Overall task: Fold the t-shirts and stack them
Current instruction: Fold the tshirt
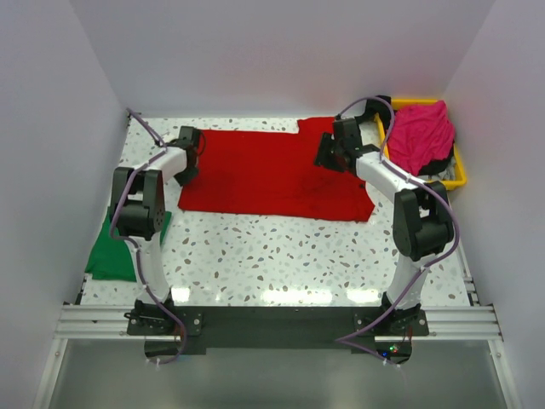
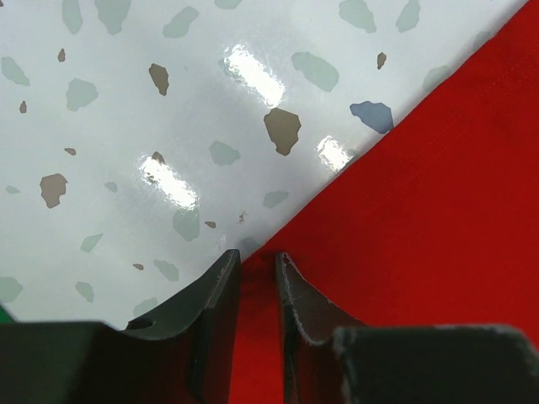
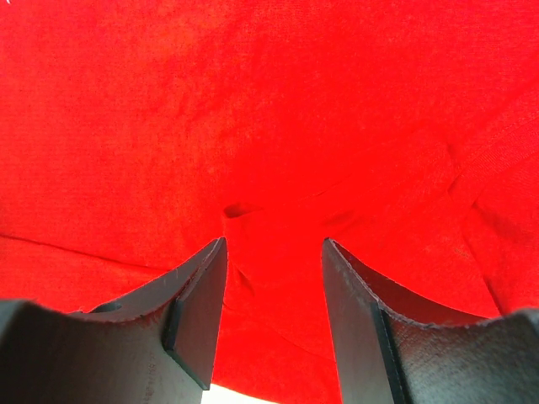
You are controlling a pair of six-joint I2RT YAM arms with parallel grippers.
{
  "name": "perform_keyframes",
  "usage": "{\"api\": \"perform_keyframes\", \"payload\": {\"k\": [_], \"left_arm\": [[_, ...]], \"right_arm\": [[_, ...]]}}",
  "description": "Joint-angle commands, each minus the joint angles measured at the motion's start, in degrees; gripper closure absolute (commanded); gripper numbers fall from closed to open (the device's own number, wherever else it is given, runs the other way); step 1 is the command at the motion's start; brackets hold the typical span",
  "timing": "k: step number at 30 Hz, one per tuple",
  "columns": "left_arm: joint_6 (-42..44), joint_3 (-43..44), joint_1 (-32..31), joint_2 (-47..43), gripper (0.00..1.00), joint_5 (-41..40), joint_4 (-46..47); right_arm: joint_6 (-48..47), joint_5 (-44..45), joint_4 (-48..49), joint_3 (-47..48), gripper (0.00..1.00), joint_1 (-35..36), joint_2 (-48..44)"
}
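Observation:
The red t-shirt [image 1: 272, 175] lies spread flat across the back of the table. My left gripper [image 1: 187, 175] is at its left edge. In the left wrist view the gripper [image 2: 257, 257] is part open and closing at that edge of the red cloth [image 2: 421, 210], with only a thin strip of cloth between the jaws. My right gripper [image 1: 328, 158] is over the shirt's right part near the sleeve. In the right wrist view it [image 3: 274, 244] is open, its jaws astride wrinkled red cloth [image 3: 269, 101]. The green t-shirt [image 1: 111, 251] lies folded at the table's left edge. The magenta-pink t-shirt [image 1: 419, 136] is bunched in the tray.
A yellow tray [image 1: 460, 175] stands at the back right corner and holds the pink shirt. White walls close in the left, back and right sides. The speckled tabletop [image 1: 281, 251] shows bare in front of the red shirt.

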Motion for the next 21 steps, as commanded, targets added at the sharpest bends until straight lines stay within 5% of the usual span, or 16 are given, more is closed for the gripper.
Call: {"api": "perform_keyframes", "payload": {"k": [1,21], "left_arm": [[0.4,2.1,-0.3,0.7,0.72,-1.0,0.3],[0.6,-0.8,-0.3,-4.5,0.75,-0.8,0.8]], "right_arm": [[-1.0,0.2,1.0,1.2,0.47,0.2,0.1],[-0.9,-0.2,1.1,1.3,0.48,0.2,1.0]]}}
